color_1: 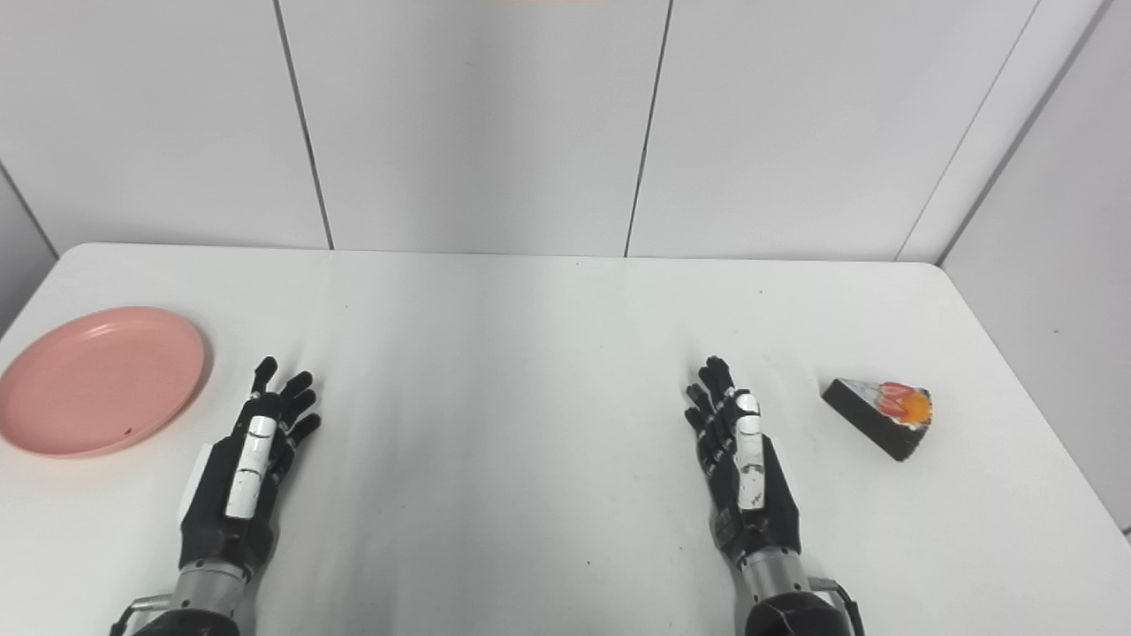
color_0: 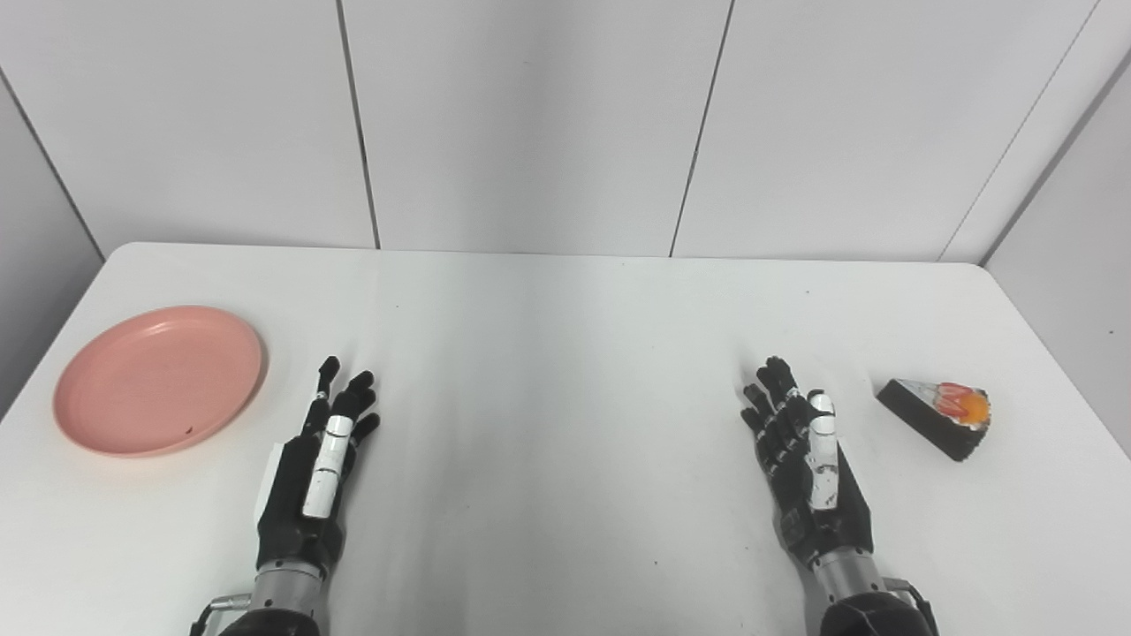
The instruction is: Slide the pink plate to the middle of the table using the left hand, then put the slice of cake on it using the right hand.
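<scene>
Two black robot hands rest low over a white table [color_0: 565, 353], and we see both holding nothing, fingers spread and pointing toward the far wall. Our left hand [color_0: 318, 468] sits near the left side, just right of the pink plate [color_0: 159, 380] but apart from it. Our right hand [color_0: 808, 464] sits toward the right, with the slice of cake [color_0: 938, 413] near its right side, not touching.

We find the pink plate lying flat at the table's far-left side, close to the left edge; in the right eye view its left rim is cut off by the frame. A small dark speck shows on its near rim, too small for us to identify.

We see the slice of cake lying at the right side of the table, its long axis running from the far left to the near right. Its narrow tip points left toward the right hand, and its broad end faces the right edge. The sides look dark, the top pale with a red and orange topping that we cannot make out clearly.

Both wrists are cut off by the bottom of the frame.
</scene>
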Controlling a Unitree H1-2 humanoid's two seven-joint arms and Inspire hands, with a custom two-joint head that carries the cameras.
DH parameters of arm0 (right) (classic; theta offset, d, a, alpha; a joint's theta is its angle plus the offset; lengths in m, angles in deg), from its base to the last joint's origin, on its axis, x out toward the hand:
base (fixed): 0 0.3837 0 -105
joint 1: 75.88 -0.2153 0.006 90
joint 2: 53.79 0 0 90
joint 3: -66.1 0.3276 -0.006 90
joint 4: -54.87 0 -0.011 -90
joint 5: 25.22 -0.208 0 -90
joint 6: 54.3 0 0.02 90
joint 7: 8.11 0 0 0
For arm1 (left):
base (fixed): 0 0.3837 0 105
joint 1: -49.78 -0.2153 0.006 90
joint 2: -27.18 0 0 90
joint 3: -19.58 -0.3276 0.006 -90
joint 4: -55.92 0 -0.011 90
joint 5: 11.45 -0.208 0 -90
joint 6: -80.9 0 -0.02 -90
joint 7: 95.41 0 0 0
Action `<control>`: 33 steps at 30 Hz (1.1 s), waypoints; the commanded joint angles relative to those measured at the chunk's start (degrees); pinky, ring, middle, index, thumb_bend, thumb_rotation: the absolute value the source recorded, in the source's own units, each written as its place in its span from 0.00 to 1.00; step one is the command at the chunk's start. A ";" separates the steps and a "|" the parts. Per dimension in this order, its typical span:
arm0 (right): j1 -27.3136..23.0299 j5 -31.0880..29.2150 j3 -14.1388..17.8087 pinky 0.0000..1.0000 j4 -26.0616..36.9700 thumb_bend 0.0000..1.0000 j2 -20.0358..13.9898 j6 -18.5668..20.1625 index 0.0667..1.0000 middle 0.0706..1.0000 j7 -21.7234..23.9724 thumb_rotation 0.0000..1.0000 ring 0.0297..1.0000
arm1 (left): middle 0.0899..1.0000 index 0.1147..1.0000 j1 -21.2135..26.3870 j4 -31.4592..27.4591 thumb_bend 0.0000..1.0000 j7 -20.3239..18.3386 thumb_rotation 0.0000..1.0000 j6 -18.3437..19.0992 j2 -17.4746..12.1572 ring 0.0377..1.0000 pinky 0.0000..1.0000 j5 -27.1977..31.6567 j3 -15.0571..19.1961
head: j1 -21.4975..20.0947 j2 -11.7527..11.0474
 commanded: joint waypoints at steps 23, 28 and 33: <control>0.21 0.61 -0.39 0.99 -0.11 0.83 0.09 -2.11 0.96 0.98 0.03 0.97 0.96 | 1.00 1.00 1.54 -0.42 0.76 0.18 0.88 -4.51 -0.41 1.00 1.00 -2.07 -0.12 | -0.45 0.19; 0.26 0.61 -0.52 0.98 0.46 0.84 0.19 -1.46 0.96 0.98 -0.24 0.98 0.96 | 1.00 1.00 1.48 1.05 0.70 0.22 0.88 -10.51 -0.44 1.00 1.00 -3.26 -0.28 | -0.49 0.23; 0.20 0.64 -0.62 0.99 0.23 0.83 0.02 -1.48 0.96 0.98 -0.18 0.98 0.96 | 1.00 1.00 1.40 1.51 0.71 0.24 0.89 -12.21 -0.51 1.00 1.00 -3.97 -0.51 | -0.46 0.21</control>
